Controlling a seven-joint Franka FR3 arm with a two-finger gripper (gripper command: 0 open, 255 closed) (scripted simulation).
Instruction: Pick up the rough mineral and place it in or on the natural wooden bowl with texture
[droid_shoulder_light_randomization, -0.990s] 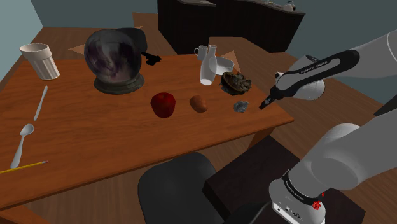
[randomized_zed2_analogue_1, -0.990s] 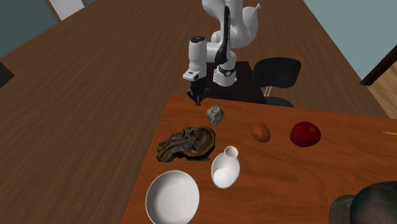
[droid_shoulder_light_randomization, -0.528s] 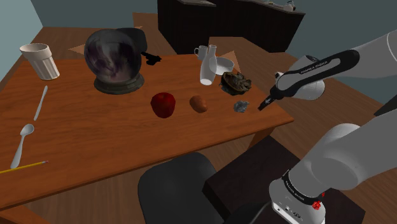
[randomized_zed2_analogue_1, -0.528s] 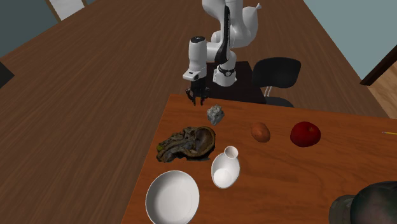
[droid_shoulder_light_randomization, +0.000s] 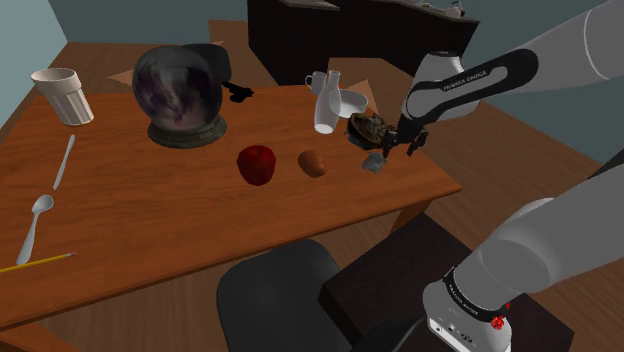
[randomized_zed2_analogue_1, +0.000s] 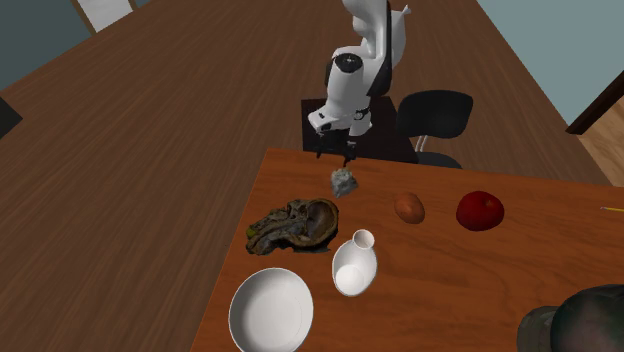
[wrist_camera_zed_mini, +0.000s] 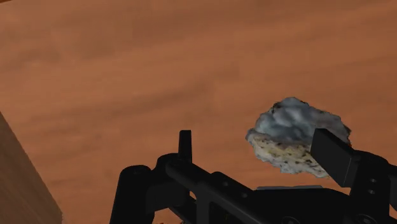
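The black gripper (randomized_zed2_analogue_1: 336, 154) hovers just above a grey rock (randomized_zed2_analogue_1: 344, 181), fingers wide apart and empty. The rock lies on the wooden table (randomized_zed2_analogue_1: 460, 280), near the gnarled dark bowl (randomized_zed2_analogue_1: 295, 224). This looks like the approach; next, centre over the rock, lower, then close.

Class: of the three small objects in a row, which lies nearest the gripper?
The grey rock, right by the gripper; the red fruit and brown lump lie farther.

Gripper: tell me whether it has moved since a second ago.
Yes. In the shoulder view the gripper has shifted left, from right of the grey mineral to just above it.
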